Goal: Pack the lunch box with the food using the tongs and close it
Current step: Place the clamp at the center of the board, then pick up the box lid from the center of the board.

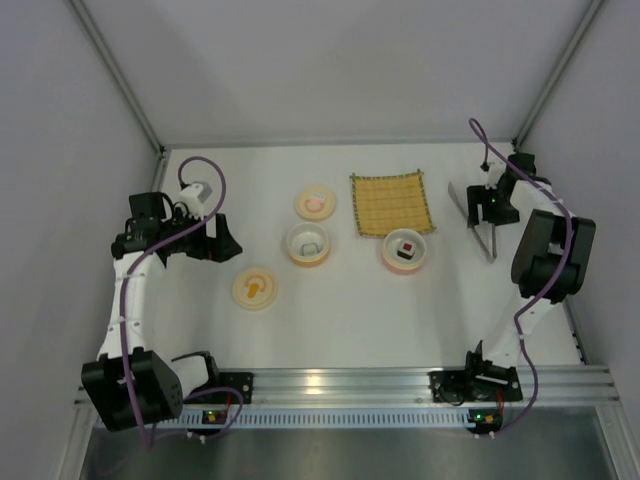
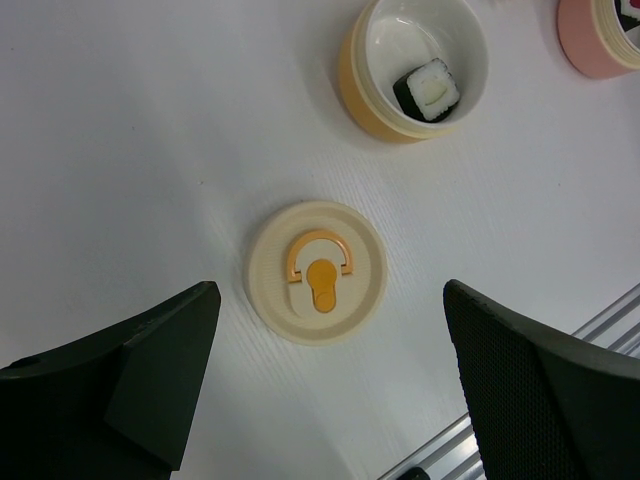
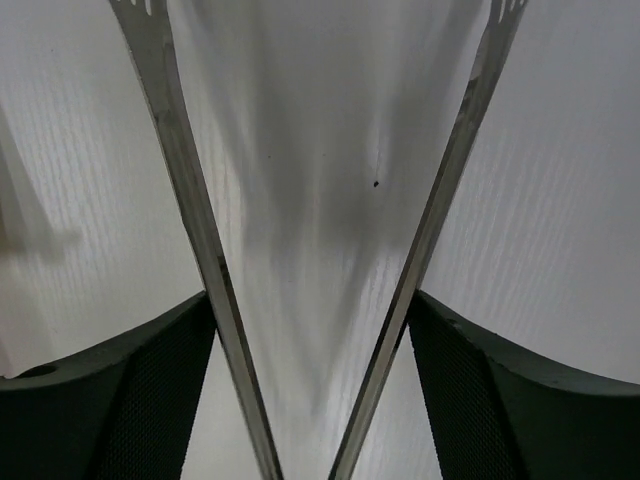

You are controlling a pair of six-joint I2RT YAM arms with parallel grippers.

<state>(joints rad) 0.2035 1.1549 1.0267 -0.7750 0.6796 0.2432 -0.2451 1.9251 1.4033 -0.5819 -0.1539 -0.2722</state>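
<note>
The tongs (image 1: 487, 243) lie at the table's right as a silvery V, and my right gripper (image 1: 490, 205) is over them. In the right wrist view both tong arms (image 3: 190, 200) run between the fingers (image 3: 150, 380), whose pads touch their outer sides; the right gripper (image 3: 312, 310) is opening and letting go of them, spread wide. The lunch box is an orange bowl (image 1: 308, 243) holding a dark-wrapped food piece (image 2: 432, 88), and a pink bowl (image 1: 406, 250) holding a black, white and red piece (image 1: 406, 247). My left gripper (image 2: 330, 290) hangs open above the orange-marked lid (image 2: 315, 272).
A pink-marked lid (image 1: 315, 203) lies behind the orange bowl (image 2: 360, 75). A yellow woven mat (image 1: 392, 203) is at the back centre. The pink bowl (image 2: 590, 45) shows at the left wrist view's top right corner. An aluminium rail (image 1: 340, 380) borders the near edge.
</note>
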